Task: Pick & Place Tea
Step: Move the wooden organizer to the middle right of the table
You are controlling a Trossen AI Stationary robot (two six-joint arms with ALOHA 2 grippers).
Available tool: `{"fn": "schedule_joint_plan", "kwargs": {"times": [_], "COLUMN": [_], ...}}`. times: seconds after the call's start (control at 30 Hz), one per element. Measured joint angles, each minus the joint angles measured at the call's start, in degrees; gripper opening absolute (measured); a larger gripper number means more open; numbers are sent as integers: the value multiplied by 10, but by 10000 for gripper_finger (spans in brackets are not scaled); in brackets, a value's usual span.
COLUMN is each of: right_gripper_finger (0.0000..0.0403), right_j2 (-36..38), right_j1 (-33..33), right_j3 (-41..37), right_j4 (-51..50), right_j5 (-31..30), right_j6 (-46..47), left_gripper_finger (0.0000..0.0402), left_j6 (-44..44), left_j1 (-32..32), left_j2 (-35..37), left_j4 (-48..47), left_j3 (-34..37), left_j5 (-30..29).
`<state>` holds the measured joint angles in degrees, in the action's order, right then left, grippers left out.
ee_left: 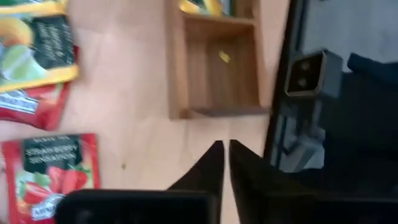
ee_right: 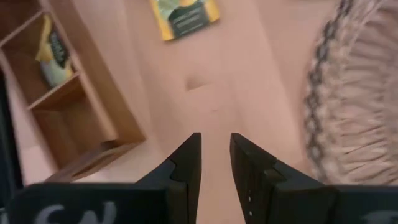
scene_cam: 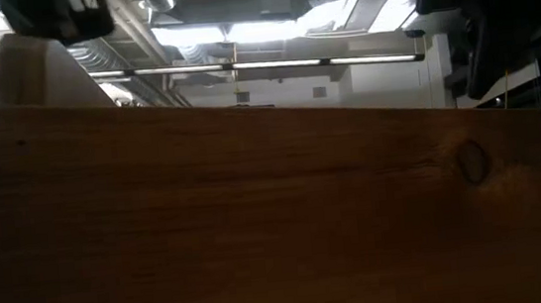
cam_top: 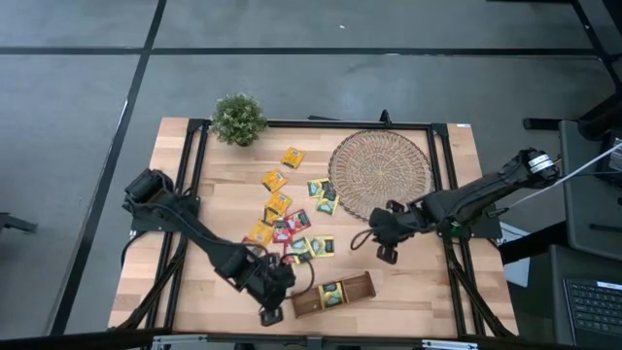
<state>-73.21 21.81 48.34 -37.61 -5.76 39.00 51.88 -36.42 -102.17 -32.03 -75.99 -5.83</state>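
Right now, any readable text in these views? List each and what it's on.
"STRAWBERRY SENSATION": on the red tea sachet beside the left gripper, left wrist view; the second word is partly blurred.
Yellow sachet, same view: print too blurred to read.
Yellow sachet, right wrist view: label too blurred to read.
Sachet in the wooden tray: unreadable.
High view: sachets too small to read.
Low view: no text.

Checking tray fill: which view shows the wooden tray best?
High view: the whole wooden tray shows, a yellow sachet inside. Both wrist views crop it to a few compartments; the low view shows only a blank wooden wall.
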Motion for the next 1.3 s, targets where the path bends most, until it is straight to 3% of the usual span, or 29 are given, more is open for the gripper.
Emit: {"fn": "schedule_joint_plan", "kwargs": {"times": [0.23,0.4,0.8,1.0,1.3], "right_gripper_finger": [87,87,87,87,87], "right_j2": [0,0,0,0,0], "right_j1": [60,99,156,173,179], "right_j3": [0,0,0,0,0], "right_j4": [4,11,55,61,61], "right_j5": [-1,-1,9,9,3], "right_j6": [74,127,199,212,205], "left_gripper_finger": [2,1,1,2,1], "left_j6": [-3,-54,-96,-126,-217], "left_j1": [-18,-17,-9,6,64], "left_j2": [-32,-74,-127,-132,-130], "left_j4": [11,69,115,121,127], "left_j3": [0,0,0,0,0], "left_j5": [-2,9,7,-59,-106]}}
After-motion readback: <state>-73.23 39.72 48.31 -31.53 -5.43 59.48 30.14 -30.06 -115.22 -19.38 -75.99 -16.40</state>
